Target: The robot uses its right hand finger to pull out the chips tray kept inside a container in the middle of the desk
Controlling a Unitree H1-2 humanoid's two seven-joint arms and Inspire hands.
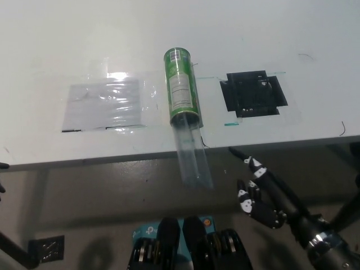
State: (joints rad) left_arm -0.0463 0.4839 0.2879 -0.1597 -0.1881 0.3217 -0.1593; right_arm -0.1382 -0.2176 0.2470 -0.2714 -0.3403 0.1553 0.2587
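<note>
I judge the pull-out step to be largely complete: the clear tray (193, 160) projects from the open mouth of the green can (181, 87), which lies on its side in the middle of the desk (169, 28), and the tray's free end overhangs the desk's near edge. My right hand (261, 197) sits below that edge, to the right of the tray's free end and apart from it; it grasps nothing, with one finger extended up toward the desk edge and the others curled in. The left hand is barely in view at the far left edge, well away from the right hand, and I cannot tell its state. If further extraction is required, I judge that the next move calls for bringing the extended finger back left to the tray's end and hooking it, then drawing toward me along the can's axis so the can does not roll. Other items: a black patch (253, 93) lies on the desk beyond the right hand, and a clear plastic sheet (104, 104) lies far to the left, past the can. Nothing stands between the hand and the tray.
</note>
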